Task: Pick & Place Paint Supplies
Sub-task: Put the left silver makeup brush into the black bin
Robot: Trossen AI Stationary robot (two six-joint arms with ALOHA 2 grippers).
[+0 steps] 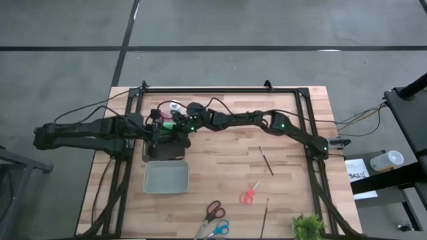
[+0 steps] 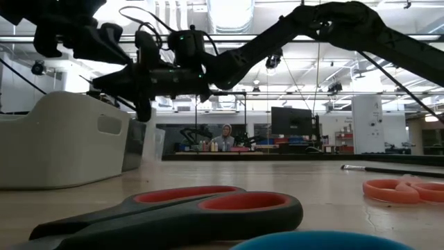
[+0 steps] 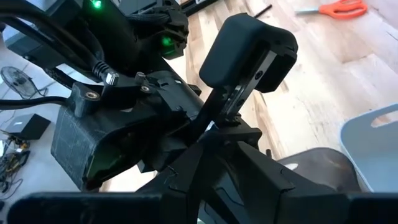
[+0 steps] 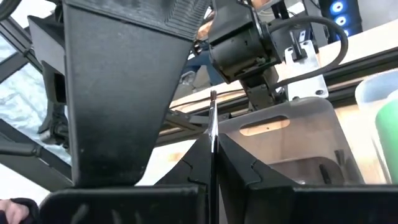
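Right gripper (image 4: 211,163) clamped on a thin brush (image 4: 212,127) above the dark bin (image 1: 163,148). Left gripper (image 1: 162,131) beside it, jaws apart, nothing visibly held.

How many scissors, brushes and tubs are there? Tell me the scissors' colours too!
Scissors: 3 (orange, red, blue)
Brushes: 3 (two lying on the table, one nipped in the right pincer)
Tubs: 3 (pale, dark, clear)
Total: 9
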